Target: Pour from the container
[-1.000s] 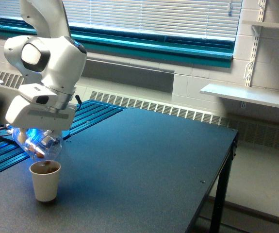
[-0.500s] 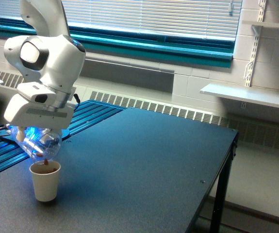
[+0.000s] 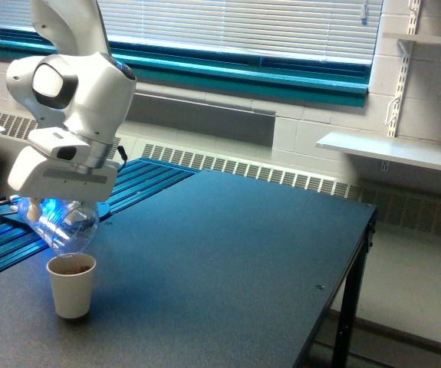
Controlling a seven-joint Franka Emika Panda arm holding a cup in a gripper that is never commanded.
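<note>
The container [image 3: 65, 227] is a small clear round plastic cup, tipped mouth-down just above a white paper cup [image 3: 72, 286] at the exterior view's left. My gripper [image 3: 57, 211] is shut on the container, its fingers mostly hidden under the white hand. The clear cup looks see-through and lit blue from above, with no brown pieces showing inside. The paper cup stands upright on the dark table [image 3: 228, 261] and brown pieces show at its rim.
A blue slatted surface [image 3: 139, 180] lies behind the arm at the exterior view's left. The table's right edge [image 3: 358, 253] drops to the floor. A white wall shelf [image 3: 393, 149] hangs at the exterior view's right, beyond the table.
The last brown pieces have dropped from the container into the paper cup. The container now looks empty. The arm has barely moved.
</note>
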